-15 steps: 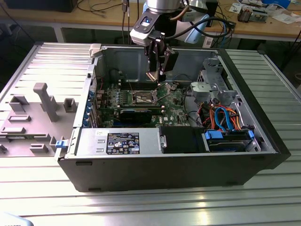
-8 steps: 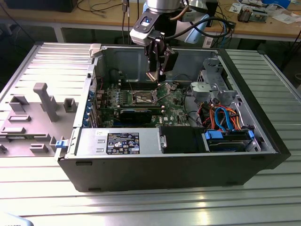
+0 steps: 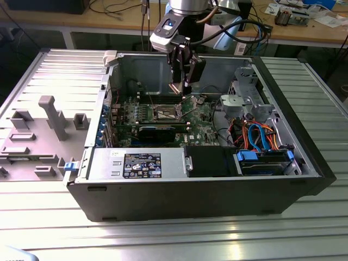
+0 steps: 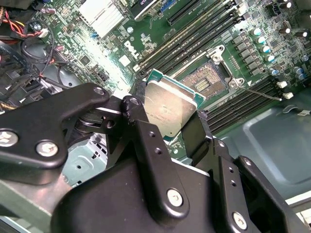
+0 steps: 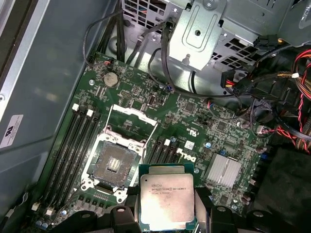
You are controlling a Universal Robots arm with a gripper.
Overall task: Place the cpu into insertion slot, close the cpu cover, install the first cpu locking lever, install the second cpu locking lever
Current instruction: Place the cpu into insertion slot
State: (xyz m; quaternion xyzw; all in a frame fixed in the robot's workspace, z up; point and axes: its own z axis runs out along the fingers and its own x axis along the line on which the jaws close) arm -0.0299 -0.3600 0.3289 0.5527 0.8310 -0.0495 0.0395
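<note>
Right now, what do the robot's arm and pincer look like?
The pincer is matte black, its jointed link fingers fastened with silvery screws. Above it sits a grey wrist block with a small blue light, under a silvery round arm; dark cables loop off beside it.

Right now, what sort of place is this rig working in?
Likely a robotics lab or workshop: an open computer case lies on a ribbed metal table, a cluttered wooden workbench stands behind, and the gripper holds the cpu over the motherboard.
</note>
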